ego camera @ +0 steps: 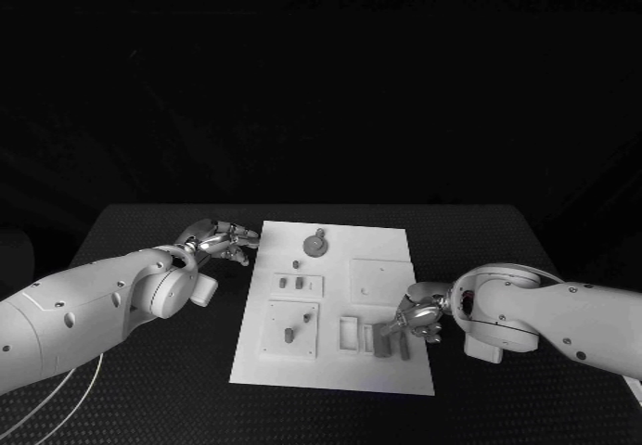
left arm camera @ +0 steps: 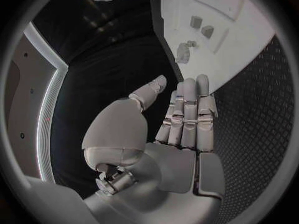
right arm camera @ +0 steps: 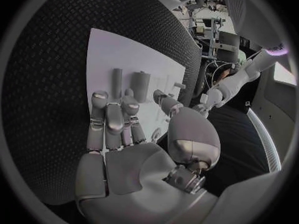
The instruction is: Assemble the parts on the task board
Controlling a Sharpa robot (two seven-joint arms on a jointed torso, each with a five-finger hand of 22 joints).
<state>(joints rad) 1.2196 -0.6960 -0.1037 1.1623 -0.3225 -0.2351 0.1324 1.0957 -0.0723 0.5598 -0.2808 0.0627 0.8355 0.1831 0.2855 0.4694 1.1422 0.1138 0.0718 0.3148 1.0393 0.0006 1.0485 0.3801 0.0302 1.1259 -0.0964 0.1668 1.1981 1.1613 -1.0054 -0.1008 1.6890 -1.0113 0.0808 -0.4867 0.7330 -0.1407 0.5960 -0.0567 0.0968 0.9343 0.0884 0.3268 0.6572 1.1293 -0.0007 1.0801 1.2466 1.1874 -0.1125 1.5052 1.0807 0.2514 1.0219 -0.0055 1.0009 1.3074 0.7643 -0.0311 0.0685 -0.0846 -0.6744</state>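
Head view places the task board (ego camera: 381,278) flat in the middle of the table (ego camera: 508,232), with small grey parts (ego camera: 391,345) lying or standing on it. A round part (ego camera: 315,244) sits near the far edge; two upright pegs (ego camera: 301,324) stand in a tray at the near left.

The right hand (ego camera: 417,320) rests over the board's near right area, just beside two long parts. In the right wrist view its fingers (right arm camera: 112,122) are curled at uneven heights above those long parts (right arm camera: 142,86); nothing is held. The left hand (ego camera: 221,239) hovers off the board's left edge. In the left wrist view its fingers (left arm camera: 190,109) are extended and empty.

Handling judgement: the parts appear small, rigid and light, likely smooth plastic, so they may slip or tip. Take each long part across its narrow sides near mid-length, using a fingertip pinch. The board itself may shift if pushed sideways.
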